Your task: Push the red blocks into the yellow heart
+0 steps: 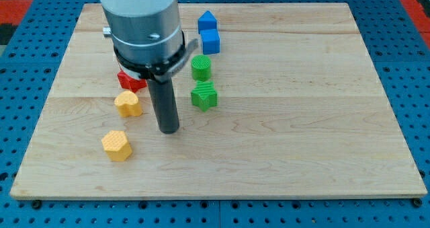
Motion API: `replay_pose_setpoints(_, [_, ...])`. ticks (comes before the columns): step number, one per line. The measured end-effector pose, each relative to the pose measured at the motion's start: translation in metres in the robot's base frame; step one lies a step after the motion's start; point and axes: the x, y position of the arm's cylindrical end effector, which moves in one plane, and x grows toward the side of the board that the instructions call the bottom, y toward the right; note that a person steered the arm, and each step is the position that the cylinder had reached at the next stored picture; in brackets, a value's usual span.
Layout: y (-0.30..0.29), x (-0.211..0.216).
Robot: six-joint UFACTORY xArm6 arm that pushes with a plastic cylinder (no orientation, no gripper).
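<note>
Nearest the view's bottom sits a yellow hexagonal block (pixel 117 145) on the wooden board (pixel 302 147), well apart from the rest. A little further up, the rod's tip (pixel 169 129) rests on the bare wood; there are no jaws to speak of, only this plain end, touching nothing. To its left lies the yellow heart (pixel 127 103), and just beyond that a red block (pixel 130 81), partly hidden beneath the arm's grey housing, shape unclear; whether a second red one hides there I cannot tell. Red and heart look almost touching, so little pushing seems left. Rightward stand the green star-like block (pixel 204 95), the green round block (pixel 201 68), then two blue blocks (pixel 209 33), farthest away.
</note>
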Motion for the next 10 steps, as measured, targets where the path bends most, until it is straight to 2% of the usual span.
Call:
replay_pose_setpoints(1, [0.010, 0.031])
replay_pose_setpoints(2, [0.049, 0.024])
replay_pose_setpoints(3, [0.055, -0.015])
replay_pose_setpoints(4, [0.038, -0.050])
replay_pose_setpoints(8, [0.031, -0.169])
replay_pose_setpoints(9, [0.030, -0.193])
replay_pose_setpoints(10, [0.006, -0.196])
